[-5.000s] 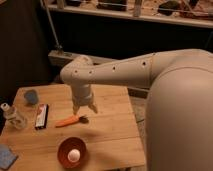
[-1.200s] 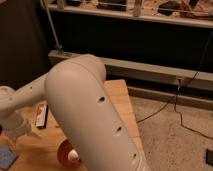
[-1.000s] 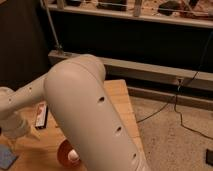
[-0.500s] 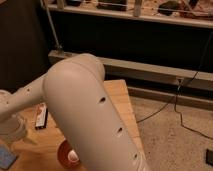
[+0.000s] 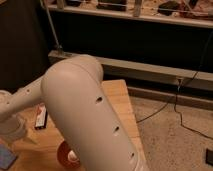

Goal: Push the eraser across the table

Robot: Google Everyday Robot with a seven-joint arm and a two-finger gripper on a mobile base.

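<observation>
Eraser (image 5: 41,116) flat on table (image 5: 119,96) at my view's 8 o'clock, gripper (image 5: 16,133) just above it toward 9 o'clock, grip state I cannot tell, arm (image 5: 85,117) filling centre.

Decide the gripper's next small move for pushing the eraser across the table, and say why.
Likely a short move down beside the eraser. The gripper hangs well above the table and the eraser, which lies flat; they do not touch.
</observation>
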